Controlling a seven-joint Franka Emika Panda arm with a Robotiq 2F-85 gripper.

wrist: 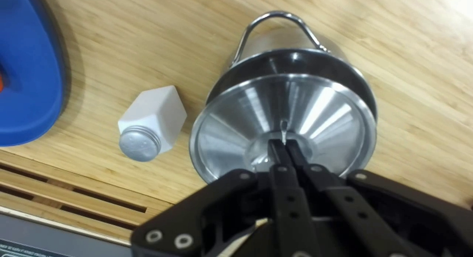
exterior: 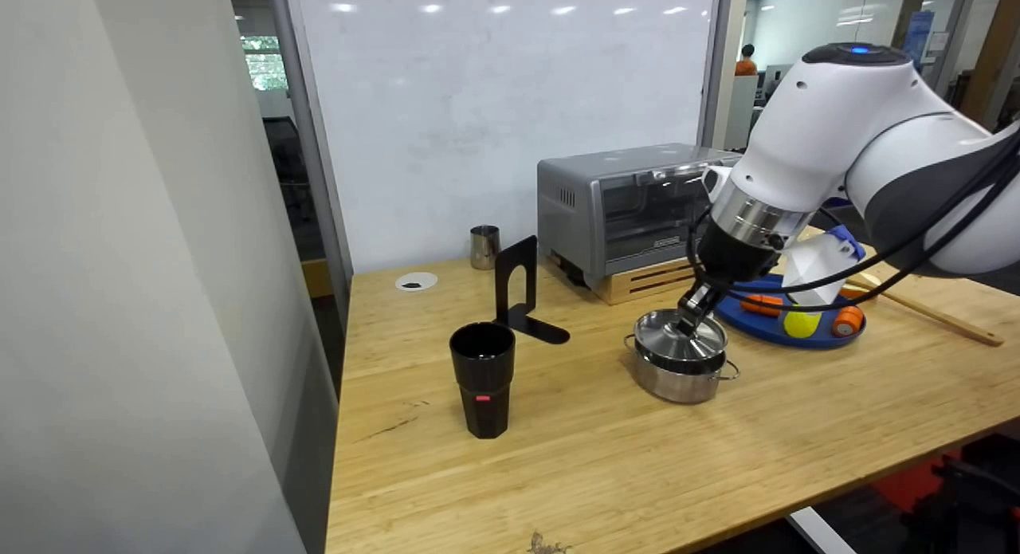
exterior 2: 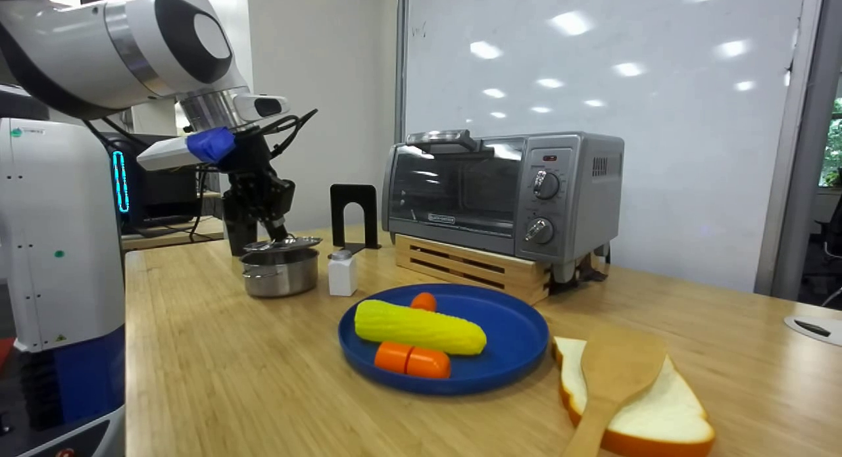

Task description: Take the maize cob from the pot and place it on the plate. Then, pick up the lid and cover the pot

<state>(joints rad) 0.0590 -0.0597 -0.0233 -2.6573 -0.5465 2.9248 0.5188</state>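
Lid (exterior 2: pixel 293 244), left of centre in an exterior view, tilts over the pot (exterior 2: pixel 283 277), grasped at its middle by the gripper (exterior 2: pixel 279 233); rim contact is unclear. A white shaker (exterior 2: pixel 343 276) stands just right, open tabletop (exterior 2: pixel 250 378) below. At centre, the maize cob (exterior 2: pixel 421 327) lies on the blue plate (exterior 2: pixel 506 332), near its left rim; bread (exterior 2: pixel 671 404) lies beside the right rim.

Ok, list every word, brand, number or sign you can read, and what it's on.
"BLACK+DECKER", small, on the front of the toaster oven
Too small or blurred to read:
markings by the oven dials
wrist-view print on the oven
red label on the black tumbler
stickers on the white column
scrawl on the whiteboard
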